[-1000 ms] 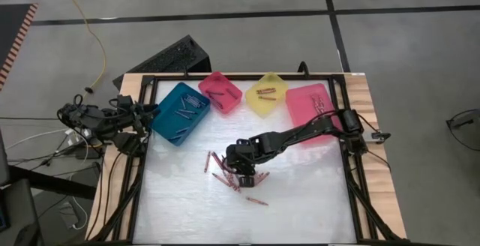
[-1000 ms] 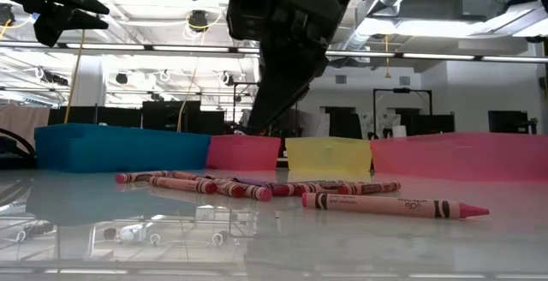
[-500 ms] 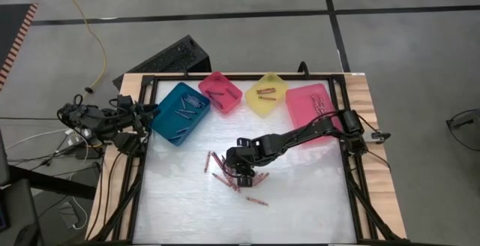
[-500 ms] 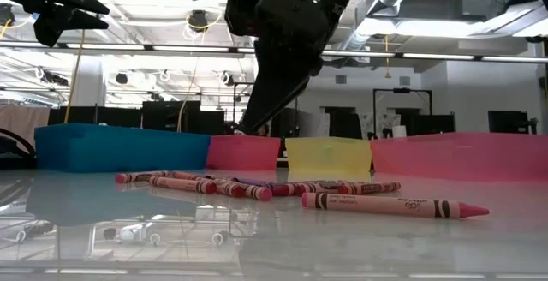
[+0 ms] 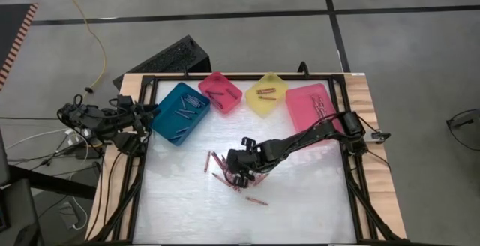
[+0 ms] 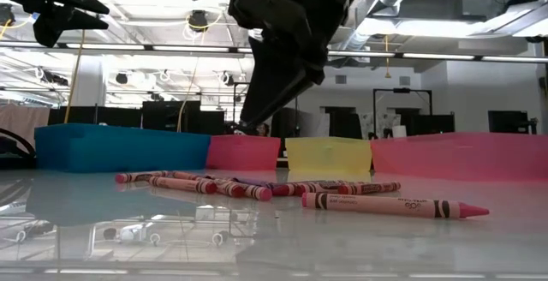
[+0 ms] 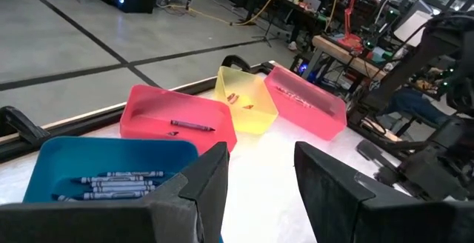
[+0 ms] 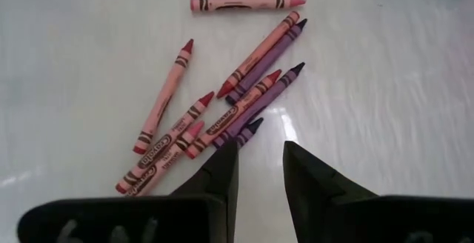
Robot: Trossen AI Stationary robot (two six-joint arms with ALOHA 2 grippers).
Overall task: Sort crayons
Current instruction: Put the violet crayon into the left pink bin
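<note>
Since a second before, the right gripper point(image 5: 238, 177) had barely moved, staying over the crayons point(image 5: 232, 178) scattered mid-table point(image 5: 300, 201). Its fingers point(image 8: 222, 170) stood slightly apart, holding nothing, tips well above the loose pile of red, pink and purple sticks. One pink crayon point(image 6: 394, 205) lay apart, nearer the front. The left gripper point(image 7: 259, 176) waited, parted and empty, beside the teal bin point(image 5: 178, 112).
</note>
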